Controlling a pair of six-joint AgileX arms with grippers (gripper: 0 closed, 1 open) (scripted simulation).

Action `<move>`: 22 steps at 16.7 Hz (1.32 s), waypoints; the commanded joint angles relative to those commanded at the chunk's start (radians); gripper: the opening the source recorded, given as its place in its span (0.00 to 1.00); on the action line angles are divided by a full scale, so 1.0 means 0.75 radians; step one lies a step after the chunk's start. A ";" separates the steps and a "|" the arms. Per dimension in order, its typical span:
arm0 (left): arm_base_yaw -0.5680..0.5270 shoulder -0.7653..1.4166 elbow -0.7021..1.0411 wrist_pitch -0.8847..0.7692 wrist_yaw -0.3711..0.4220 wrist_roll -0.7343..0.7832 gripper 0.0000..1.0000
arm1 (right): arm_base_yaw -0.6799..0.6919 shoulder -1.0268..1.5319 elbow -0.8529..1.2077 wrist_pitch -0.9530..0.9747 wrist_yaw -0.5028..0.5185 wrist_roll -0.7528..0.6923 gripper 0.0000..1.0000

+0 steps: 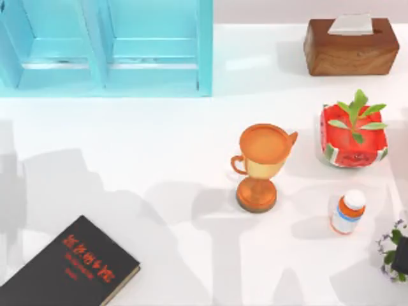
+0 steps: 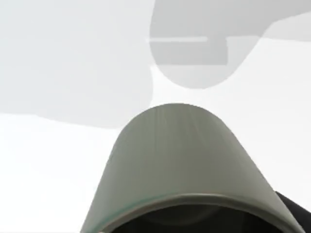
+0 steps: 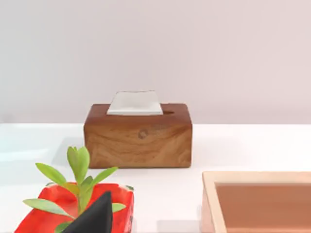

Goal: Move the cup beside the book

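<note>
The olive-green cup (image 2: 180, 160) sits very close to the left wrist camera, its rim toward the camera and the white table behind it. A dark sliver (image 2: 294, 211) shows just past its rim, and I cannot tell what that is. The black book (image 1: 70, 268) with red-orange lettering lies at the table's front left corner in the top view. A black tip of my right gripper (image 3: 95, 217) shows in the right wrist view, in front of the watermelon-patterned pot.
An orange two-handled goblet (image 1: 261, 166) stands mid-table. To its right are a watermelon-patterned pot with a green plant (image 1: 352, 135) and a small orange-and-white bottle (image 1: 348, 212). A wooden tissue box (image 1: 350, 46) is back right, a blue cabinet (image 1: 105, 44) back left, and a wooden tray (image 3: 257, 201) shows in the right wrist view.
</note>
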 joint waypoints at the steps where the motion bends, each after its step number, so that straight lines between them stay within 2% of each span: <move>1: -0.055 -0.022 -0.024 -0.008 0.001 -0.126 0.00 | 0.000 0.000 0.000 0.000 0.000 0.000 1.00; 4: -0.234 -0.094 -0.113 -0.037 0.007 -0.556 0.00 | 0.000 0.000 0.000 0.000 0.000 0.000 1.00; 11: -0.681 -0.311 -0.358 -0.087 0.034 -1.775 0.00 | 0.000 0.000 0.000 0.000 0.000 0.000 1.00; 14: -0.858 -0.425 -0.449 -0.082 0.035 -2.233 0.00 | 0.000 0.000 0.000 0.000 0.000 0.000 1.00; 18: -1.046 -0.568 -0.542 -0.059 0.022 -2.659 0.00 | 0.000 0.000 0.000 0.000 0.000 0.000 1.00; 22: -1.147 -0.651 -0.591 -0.042 0.006 -2.859 0.00 | 0.000 0.000 0.000 0.000 0.000 0.000 1.00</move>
